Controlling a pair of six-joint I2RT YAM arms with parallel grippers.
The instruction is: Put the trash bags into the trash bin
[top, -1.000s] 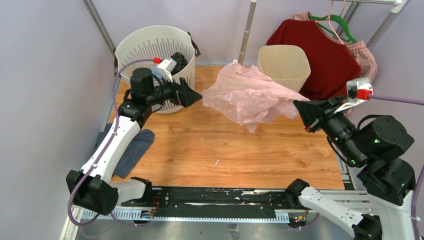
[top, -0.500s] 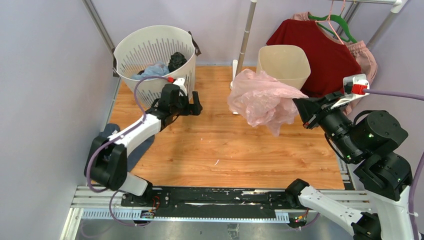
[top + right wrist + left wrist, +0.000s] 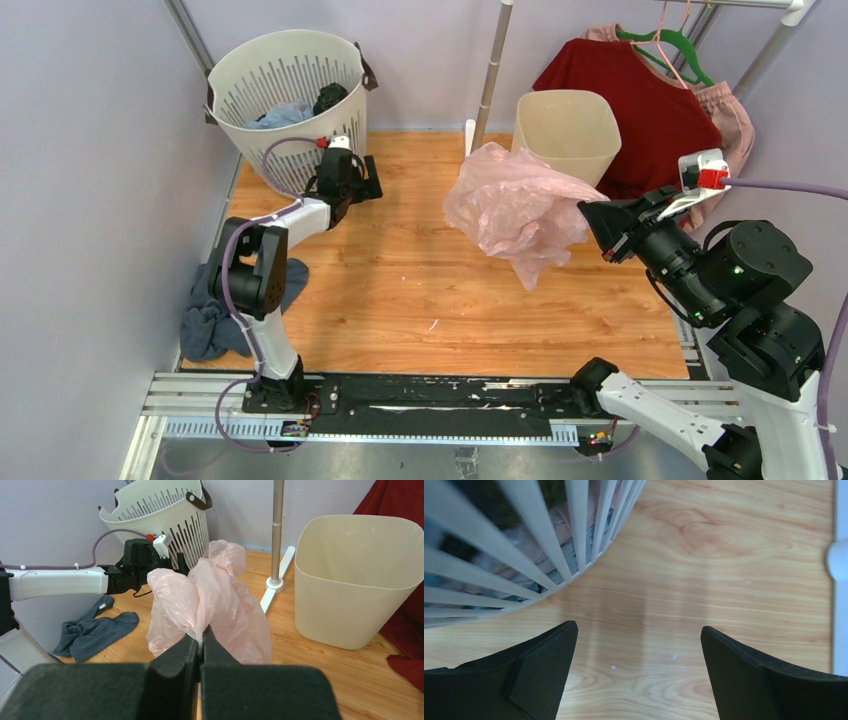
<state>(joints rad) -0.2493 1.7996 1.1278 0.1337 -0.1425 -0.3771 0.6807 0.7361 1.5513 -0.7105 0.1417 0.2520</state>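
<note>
1. At the near left edge of the table, one blue-grey cloth [image 3: 205,322] is seen lying crumpled. It is no part of the task.
2. At the far left, one slotted white basket [image 3: 285,72] is seen tilted, with clothes inside.
3. The left gripper [image 3: 638,627] is held low, just beside the basket's base. Its jaws are spread wide over bare wood and nothing is held.
4. Right of centre, one pink bag [image 3: 512,203] is found, bunched and lifted off the table. It is pinched at its near right edge by the right gripper [image 3: 201,639], whose jaws are closed tight on the film.
5. The bag's long axis is judged to run downward, as a loose tail droops below the bunch.
6. Behind the bag, one pole [image 3: 490,70] is seen standing at the far edge.
7. One trash bin [image 3: 350,600] stands upright, mouth open, at the far right. It lies farther out than the bag and slightly to its right, and is not touched by it.
8. The bin is judged far nearer the right arm, so the bag must be carried farther out and right, above the rim.
9. At the far right, one red garment [image 3: 655,115] is seen hanging.
</note>
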